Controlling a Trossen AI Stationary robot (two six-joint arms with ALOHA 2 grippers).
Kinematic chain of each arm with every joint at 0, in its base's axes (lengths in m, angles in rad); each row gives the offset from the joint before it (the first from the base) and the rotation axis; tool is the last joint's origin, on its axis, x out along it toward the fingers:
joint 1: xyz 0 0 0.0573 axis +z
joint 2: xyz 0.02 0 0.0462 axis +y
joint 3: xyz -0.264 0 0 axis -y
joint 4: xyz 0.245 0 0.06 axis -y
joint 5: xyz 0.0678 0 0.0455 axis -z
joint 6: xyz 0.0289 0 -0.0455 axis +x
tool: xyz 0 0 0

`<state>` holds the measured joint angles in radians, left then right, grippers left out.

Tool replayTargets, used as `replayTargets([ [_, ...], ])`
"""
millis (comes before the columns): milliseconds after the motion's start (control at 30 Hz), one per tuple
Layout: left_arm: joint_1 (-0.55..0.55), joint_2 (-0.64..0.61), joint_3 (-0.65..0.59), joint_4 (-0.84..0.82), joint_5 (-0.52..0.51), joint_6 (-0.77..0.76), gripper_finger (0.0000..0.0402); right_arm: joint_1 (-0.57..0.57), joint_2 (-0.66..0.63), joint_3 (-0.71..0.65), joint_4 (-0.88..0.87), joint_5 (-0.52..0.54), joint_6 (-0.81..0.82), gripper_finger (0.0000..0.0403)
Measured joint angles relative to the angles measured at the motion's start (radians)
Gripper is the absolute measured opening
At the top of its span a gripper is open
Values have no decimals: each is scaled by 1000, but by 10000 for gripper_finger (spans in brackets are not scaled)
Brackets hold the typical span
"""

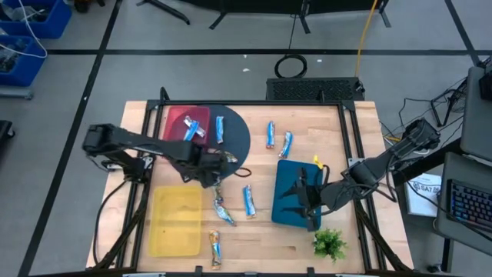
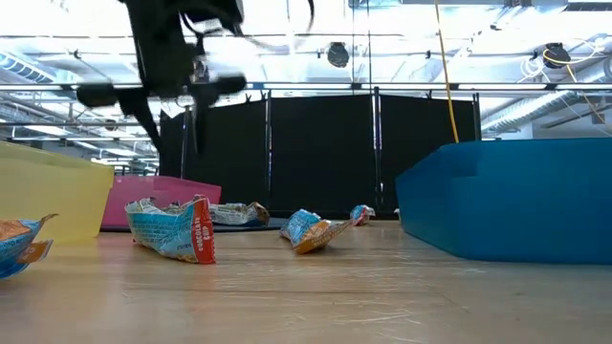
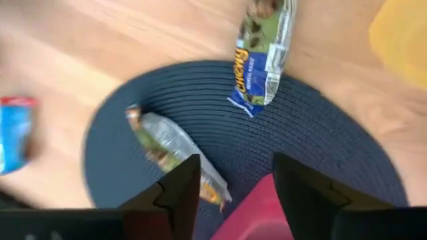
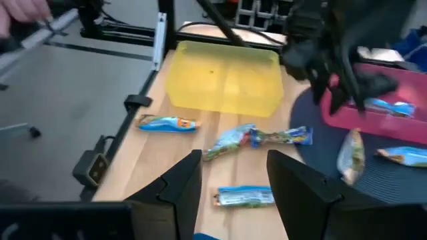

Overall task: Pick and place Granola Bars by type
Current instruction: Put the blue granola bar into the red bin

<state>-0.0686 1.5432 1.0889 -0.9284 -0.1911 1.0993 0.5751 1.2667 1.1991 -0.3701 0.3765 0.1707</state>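
Several blue-wrapped granola bars lie about. One lies in the pink tray, two on the dark round mat, two at the far middle, and three on the wood near the middle and front. My left gripper is open and empty above the mat's near edge. In its wrist view a silver-ended bar lies on the mat just ahead of the fingers, and another bar lies across the mat's rim. My right gripper is open and empty over the blue tray.
A yellow tray stands at the front left. The pink tray rests partly on the mat. A small green plant stands at the front right. A person's hand shows beyond the table's edge.
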Motion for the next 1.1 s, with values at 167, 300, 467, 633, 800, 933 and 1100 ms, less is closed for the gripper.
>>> replayTargets([
  [167,11,103,0,28,7,-20,246,4,0,-30,25,-16,43,160],
  [300,-19,134,0,73,14,1,262,15,0,-41,23,-16,51,160],
  [467,-44,144,0,61,86,-37,259,18,1,-48,22,-17,53,160],
  [633,-65,156,1,82,123,-38,241,22,1,-48,22,-17,46,160],
  [800,-80,215,0,111,146,-55,236,21,1,-48,22,-16,46,160],
  [933,-92,265,1,149,143,-56,238,22,1,-48,25,-17,45,160],
  [1100,-95,283,9,183,92,-87,195,22,1,-48,37,-17,50,160],
])
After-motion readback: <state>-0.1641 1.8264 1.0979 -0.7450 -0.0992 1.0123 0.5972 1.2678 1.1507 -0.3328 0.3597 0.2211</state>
